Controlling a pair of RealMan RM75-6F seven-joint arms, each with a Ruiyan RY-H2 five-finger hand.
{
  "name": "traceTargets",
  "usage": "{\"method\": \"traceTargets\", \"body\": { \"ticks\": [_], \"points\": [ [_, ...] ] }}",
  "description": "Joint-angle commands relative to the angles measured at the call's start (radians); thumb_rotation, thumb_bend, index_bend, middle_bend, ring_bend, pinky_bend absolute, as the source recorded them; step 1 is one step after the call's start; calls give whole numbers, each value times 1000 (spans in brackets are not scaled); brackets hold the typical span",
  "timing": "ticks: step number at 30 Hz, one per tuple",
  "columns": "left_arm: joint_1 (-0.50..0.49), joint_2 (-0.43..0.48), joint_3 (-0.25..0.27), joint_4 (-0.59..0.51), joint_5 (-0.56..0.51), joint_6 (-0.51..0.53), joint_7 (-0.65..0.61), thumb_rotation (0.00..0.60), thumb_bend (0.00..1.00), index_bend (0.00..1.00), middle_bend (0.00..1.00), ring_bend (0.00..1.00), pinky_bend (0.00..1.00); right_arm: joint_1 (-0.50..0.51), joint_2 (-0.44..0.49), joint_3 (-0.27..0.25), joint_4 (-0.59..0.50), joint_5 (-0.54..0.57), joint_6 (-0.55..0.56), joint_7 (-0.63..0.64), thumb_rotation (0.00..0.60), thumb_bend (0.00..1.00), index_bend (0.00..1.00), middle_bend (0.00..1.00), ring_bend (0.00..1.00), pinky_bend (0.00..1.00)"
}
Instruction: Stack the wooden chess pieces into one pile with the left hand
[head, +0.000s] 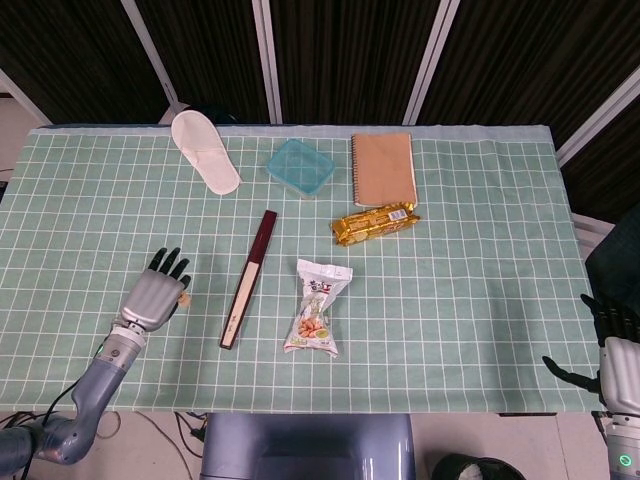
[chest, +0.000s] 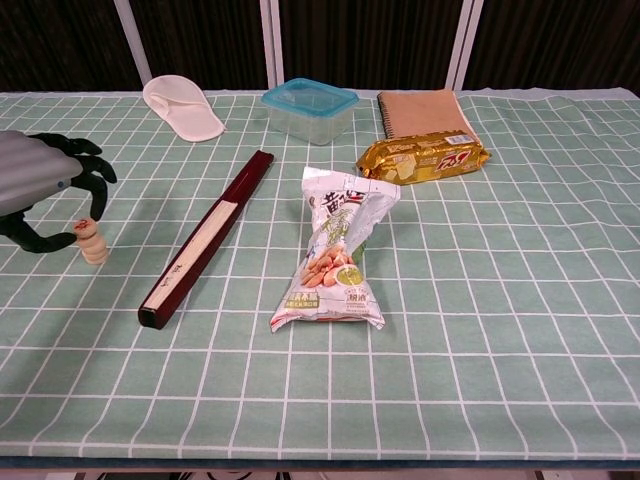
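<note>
A small pile of wooden chess pieces (chest: 93, 241) is seen standing upright on the green checked cloth (chest: 480, 300), near the table's left edge. In the chest view the top piece is pinched between a thumb and a fingertip (chest: 98, 196) of the left hand (chest: 40, 185), while the other dark fingers are curled above the pile. In the head view the pile (head: 184, 297) is mostly hidden beside the left hand (head: 155, 293), just at its fingertips.

To the right of the pile, a long dark folded fan (chest: 205, 238) is laid at a slant, apart from the pieces. Further right, a snack bag (chest: 338, 255) is laid lengthwise near the middle of the cloth. Behind it, toward the far edge, a clear box with a blue lid (chest: 310, 110) is placed, with a white slipper (chest: 182, 107) to its left and a brown spiral notebook (chest: 422, 112) to its right. A gold biscuit packet (chest: 423, 158) is laid touching the near edge of the notebook.

The right hand (head: 615, 345) is seen only in the head view, off the table's near right corner, with fingers spread and nothing held.
</note>
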Motion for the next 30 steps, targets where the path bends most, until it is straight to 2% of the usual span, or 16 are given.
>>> {"method": "traceTargets", "body": {
  "ticks": [1,9,13,16,18,21,30],
  "points": [
    [0,0,0,-4,-1,-3,2,600,348,418,148,0,87,0,0,1,0,1,0,0,600,205,114,69,59,0],
    [3,7,0,-19,4,2,4,600,347,382,142,0,87,0,-2,1,0,3,0,-3,600,205,114,69,59,0],
    [22,33,-12,-49,22,50,-21,600,342,296,130,0,86,0,-2,2,1,3,1,-2,600,204,114,69,59,0],
    [47,67,-22,-77,48,110,-49,600,337,165,118,0,85,0,-3,2,2,1,2,-3,600,205,114,69,59,0],
    [71,94,-25,-99,65,146,-93,600,332,91,105,0,83,0,-3,2,2,-2,4,-2,600,205,114,69,59,0],
    [115,137,-19,-122,103,202,-185,600,325,43,78,0,76,1,-4,1,5,-8,6,-2,600,205,114,68,59,0],
    [249,222,21,-69,199,336,-481,600,314,0,18,0,75,5,0,-10,35,-79,31,23,600,205,114,69,59,0]
  ]
}}
